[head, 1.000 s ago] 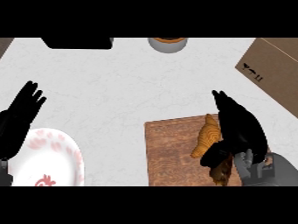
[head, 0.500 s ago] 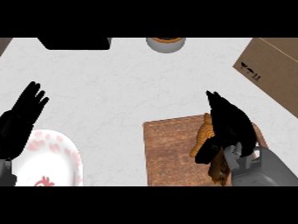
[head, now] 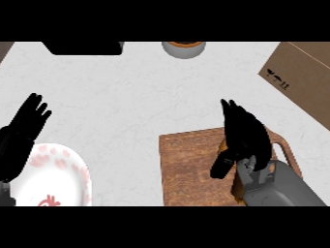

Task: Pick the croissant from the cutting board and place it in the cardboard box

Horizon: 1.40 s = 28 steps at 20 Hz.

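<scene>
The right hand covers the croissant on the cutting board, fingers straight, thumb not curled around it. Lifting now risks leaving it behind. The cardboard box sits far right. The left hand rests open, near left.

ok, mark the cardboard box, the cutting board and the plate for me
cardboard box (head: 311,82), head view, on its brown top face.
cutting board (head: 188,169), head view, bare wood left of the right hand.
plate (head: 60,174), head view, white surface by its right rim.

Right hand over croissant on cutting board
</scene>
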### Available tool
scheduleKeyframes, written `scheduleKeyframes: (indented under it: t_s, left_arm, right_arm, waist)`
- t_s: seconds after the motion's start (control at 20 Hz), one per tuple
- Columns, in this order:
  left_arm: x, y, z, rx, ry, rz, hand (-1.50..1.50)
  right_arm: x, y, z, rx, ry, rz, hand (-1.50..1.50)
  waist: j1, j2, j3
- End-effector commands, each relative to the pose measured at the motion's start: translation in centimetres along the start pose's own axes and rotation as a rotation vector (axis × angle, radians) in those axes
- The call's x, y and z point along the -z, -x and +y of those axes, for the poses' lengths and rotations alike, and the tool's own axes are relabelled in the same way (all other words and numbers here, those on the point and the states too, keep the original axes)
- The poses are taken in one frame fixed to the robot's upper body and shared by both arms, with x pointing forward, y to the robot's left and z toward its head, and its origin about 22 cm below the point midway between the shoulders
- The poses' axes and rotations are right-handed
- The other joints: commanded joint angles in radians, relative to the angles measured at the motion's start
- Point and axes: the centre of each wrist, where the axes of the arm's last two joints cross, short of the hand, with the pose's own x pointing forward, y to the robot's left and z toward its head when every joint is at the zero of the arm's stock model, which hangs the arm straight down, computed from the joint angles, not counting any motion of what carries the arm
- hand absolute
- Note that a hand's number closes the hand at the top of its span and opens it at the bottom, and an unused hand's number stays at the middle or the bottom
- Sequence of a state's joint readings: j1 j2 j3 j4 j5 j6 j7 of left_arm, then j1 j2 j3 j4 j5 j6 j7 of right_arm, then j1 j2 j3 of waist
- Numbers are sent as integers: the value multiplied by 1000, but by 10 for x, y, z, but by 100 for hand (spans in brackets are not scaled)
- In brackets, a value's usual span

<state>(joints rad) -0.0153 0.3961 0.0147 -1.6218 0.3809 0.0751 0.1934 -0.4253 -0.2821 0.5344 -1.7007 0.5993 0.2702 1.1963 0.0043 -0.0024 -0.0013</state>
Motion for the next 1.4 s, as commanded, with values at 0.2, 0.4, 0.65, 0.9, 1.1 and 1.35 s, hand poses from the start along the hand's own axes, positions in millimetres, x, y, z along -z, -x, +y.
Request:
scheduleKeyframes:
  t_s: [0.2, 0.4, 0.65, 0.9, 1.1, 1.35]
  left_arm:
    - [-5, -3, 0, 0, -6, -5, 0]
    - [-4, -1, 1, -14, 22, 7, 0]
    - [-4, -5, 15, -13, -1, 1, 0]
    - [4, -2, 8, -18, -20, -13, 0]
    - [2, 7, 1, -5, -1, -2, 0]
    - [8, -16, 14, -1, -4, -3, 0]
  right_arm:
    - [12, -11, 11, -109, -39, 224, -150]
    - [6, -27, 2, -110, -35, 225, -150]
    - [20, -15, 11, -123, -49, 278, -150]
    - [29, -16, 29, -156, -77, 290, -150]
    - [27, -34, 24, -157, -80, 287, -150]
    - [21, -22, 28, -170, -120, 290, -150]
  waist:
    - [1, 0, 1]
    - [1, -1, 0]
    - [-1, -1, 0]
    - [-6, 2, 0]
    - [-2, 2, 0]
    - [-8, 0, 0]
